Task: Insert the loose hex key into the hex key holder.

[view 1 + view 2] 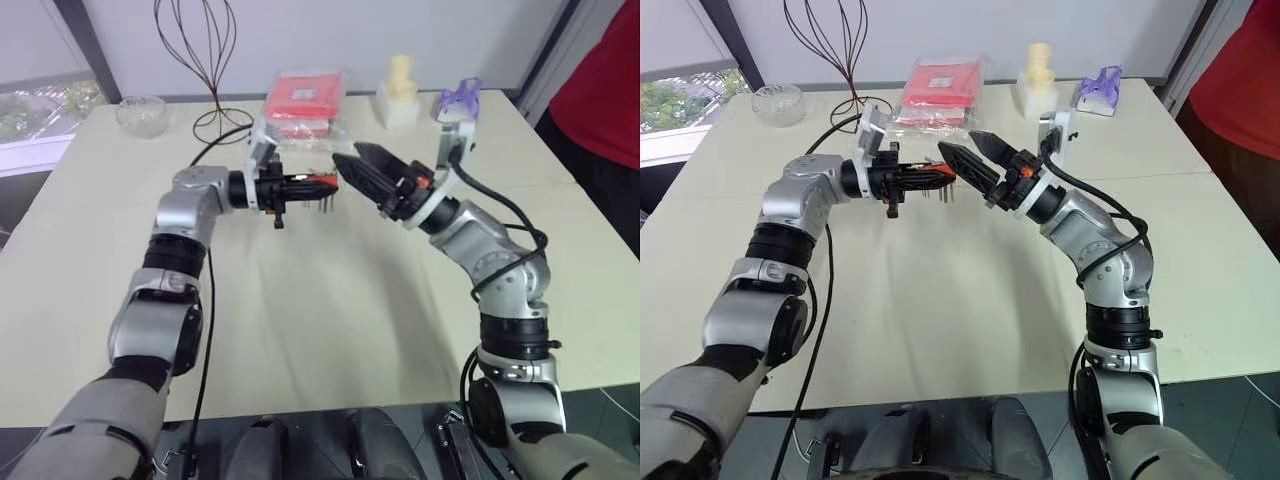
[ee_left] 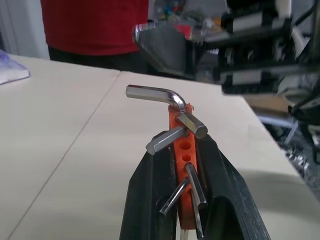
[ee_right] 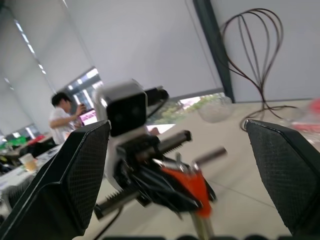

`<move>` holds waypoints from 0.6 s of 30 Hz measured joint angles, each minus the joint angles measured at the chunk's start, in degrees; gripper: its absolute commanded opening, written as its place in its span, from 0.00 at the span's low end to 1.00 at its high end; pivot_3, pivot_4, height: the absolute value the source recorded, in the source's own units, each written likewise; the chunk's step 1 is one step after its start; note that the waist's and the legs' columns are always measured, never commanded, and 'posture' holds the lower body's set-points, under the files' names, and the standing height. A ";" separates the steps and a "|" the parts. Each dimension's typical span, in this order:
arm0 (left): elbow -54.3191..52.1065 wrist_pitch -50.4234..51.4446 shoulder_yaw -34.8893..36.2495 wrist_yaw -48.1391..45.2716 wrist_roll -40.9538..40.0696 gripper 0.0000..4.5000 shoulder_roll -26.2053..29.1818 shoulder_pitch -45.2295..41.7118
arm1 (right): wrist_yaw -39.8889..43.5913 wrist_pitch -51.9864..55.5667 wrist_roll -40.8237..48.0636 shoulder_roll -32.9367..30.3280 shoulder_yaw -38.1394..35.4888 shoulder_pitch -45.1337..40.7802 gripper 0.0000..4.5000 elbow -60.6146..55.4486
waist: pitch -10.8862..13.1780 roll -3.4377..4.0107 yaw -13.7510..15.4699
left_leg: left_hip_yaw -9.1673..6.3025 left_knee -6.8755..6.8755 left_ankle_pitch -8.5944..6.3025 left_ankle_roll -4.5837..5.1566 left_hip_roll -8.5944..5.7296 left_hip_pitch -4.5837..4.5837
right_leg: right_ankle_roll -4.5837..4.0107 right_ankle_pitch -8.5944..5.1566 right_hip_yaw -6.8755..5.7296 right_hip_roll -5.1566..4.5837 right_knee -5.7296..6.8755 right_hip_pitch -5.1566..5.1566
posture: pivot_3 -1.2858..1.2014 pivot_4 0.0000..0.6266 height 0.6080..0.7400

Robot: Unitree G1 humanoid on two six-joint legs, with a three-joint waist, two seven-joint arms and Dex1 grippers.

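My left gripper (image 1: 318, 184) is shut on the hex key holder (image 2: 184, 150), a small red-orange block with several short grey keys sticking out, held level above the table. A longer L-shaped hex key (image 2: 150, 93) stands at the holder's outer end. Its bend meets the block and its short arm sticks out sideways. My right gripper (image 1: 347, 153) hangs open just right of the holder, its jaws wide and empty, touching nothing. The right wrist view looks between the two black fingers (image 3: 75, 175) at the holder (image 3: 192, 187).
At the back of the cream table (image 1: 330, 300) lie a red packet in clear plastic (image 1: 300, 100), a glass bowl (image 1: 140, 113), a dark wire stand (image 1: 205, 60), a cream figure (image 1: 398, 90) and a purple object (image 1: 458, 100). A person in red (image 1: 600, 80) stands at the far right.
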 measured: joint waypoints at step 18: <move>11.97 24.09 3.14 13.29 -3.08 0.95 1.22 7.81 | -1.89 -2.49 -4.28 1.58 0.55 2.94 1.00 0.17 | 0.00 -0.02 0.14 | -0.03 0.04 0.00 0.00 -0.03 0.01 | 0.00 0.00 -0.01 0.00 0.02 0.00 | 0.52 0.24 1.00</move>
